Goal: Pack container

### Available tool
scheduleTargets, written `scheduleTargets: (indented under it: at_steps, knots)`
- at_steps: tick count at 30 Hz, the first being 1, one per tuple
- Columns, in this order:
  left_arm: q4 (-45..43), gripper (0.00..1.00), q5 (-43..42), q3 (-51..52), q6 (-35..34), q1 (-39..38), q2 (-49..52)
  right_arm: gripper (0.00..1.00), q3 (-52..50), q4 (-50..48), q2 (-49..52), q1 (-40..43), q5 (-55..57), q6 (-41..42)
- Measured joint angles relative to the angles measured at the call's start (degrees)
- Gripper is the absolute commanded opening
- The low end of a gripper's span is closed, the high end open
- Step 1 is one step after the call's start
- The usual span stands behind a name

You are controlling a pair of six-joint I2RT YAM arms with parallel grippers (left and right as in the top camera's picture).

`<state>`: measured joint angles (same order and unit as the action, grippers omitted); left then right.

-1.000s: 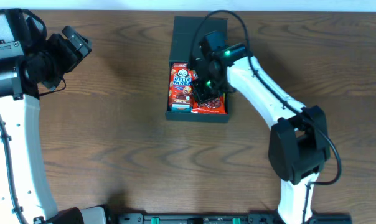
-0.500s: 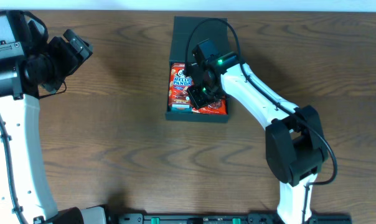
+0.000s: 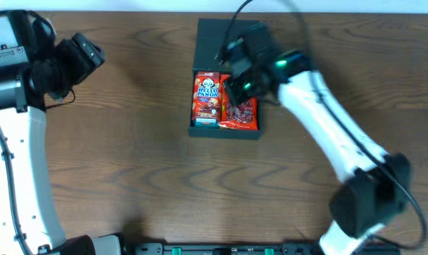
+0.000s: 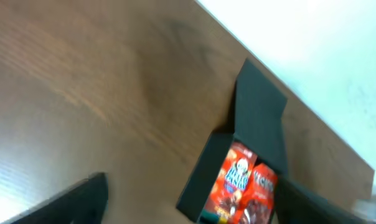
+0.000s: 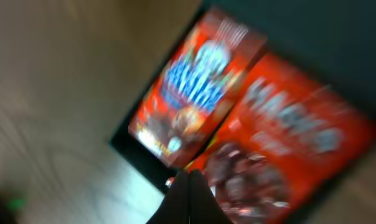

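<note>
Brown wood-grain tabletop (image 3: 129,170) fills the overhead view, with a white strip along its far edge. The container (image 3: 224,133) sits toward the far middle of it, open. Its lid (image 3: 210,42) is laid back flat on the far side of the base. Two snack packs lie side by side inside the base. A Hello Panda pack (image 3: 207,99) is in the left half and a red pack (image 3: 242,113) is in the right half, and their long edges touch.

The right tool (image 3: 235,79) hangs over the far right part of the base, close to the hinge line and above the top end of the red pack. Its arm (image 3: 341,149) reaches in from the near right and is blurred. In the right wrist view its fingers (image 5: 189,199) are pressed together with nothing between them. Their tip points at the spot where the two packs meet. That view is too smeared to tell whether the tip touches either pack.

The left tool (image 3: 90,48) is well apart from the container, off near the far left of the tabletop and facing toward it. In the left wrist view its two dark fingers (image 4: 76,202) stand wide apart at the lower corners. They grip nothing, and the open container shows between them farther off.
</note>
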<state>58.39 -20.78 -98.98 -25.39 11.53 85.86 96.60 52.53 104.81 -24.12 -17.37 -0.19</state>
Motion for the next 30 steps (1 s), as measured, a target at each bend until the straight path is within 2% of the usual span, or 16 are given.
scheduleTargets:
  at_steps: [1,2,4,6,8,9,15,20,23,30]
  knots:
    - [-2.58,0.46,0.02,0.0,0.52,-0.9,0.79,0.02,0.55,-0.81,-1.55,2.89,-0.04,0.13]
    - [-4.63,0.42,0.11,0.0,0.39,-1.55,1.66,0.02,0.9,-1.31,-2.14,5.88,-0.09,0.61]
    - [-8.26,0.44,0.22,-0.02,0.09,-2.99,4.15,0.01,0.96,-2.27,-1.68,11.26,-0.24,2.49]
    - [-11.37,0.4,0.17,-0.02,-0.61,-4.33,7.3,0.02,0.94,-2.82,-0.55,14.95,-0.2,4.76]
    - [-14.4,0.11,0.22,-0.02,-2.27,-5.68,11.47,0.02,0.94,-3.58,0.81,17.77,-0.13,7.45]
    - [-16.28,0.06,0.15,-0.02,-3.19,-6.47,13.94,0.02,0.87,-4.31,1.25,18.67,0.09,8.68]
    - [-30.12,0.06,-1.73,-0.02,-9.7,-10.25,24.15,0.02,0.83,-11.8,2.36,20.52,1.88,11.58]
    - [-44.83,0.06,-11.1,-0.02,-17.66,-14.45,33.57,0.01,0.83,-17.79,8.55,20.94,-1.9,12.2]
    - [-49.22,0.06,-14.01,-0.02,-23.26,-16.83,39.17,0.02,0.83,-21.31,13.64,20.94,-6.27,12.7]
    - [-51.41,0.06,-13.75,-0.02,-31.06,-19.37,45.27,0.02,0.83,-25.83,19.37,21.44,-11.67,16.52]
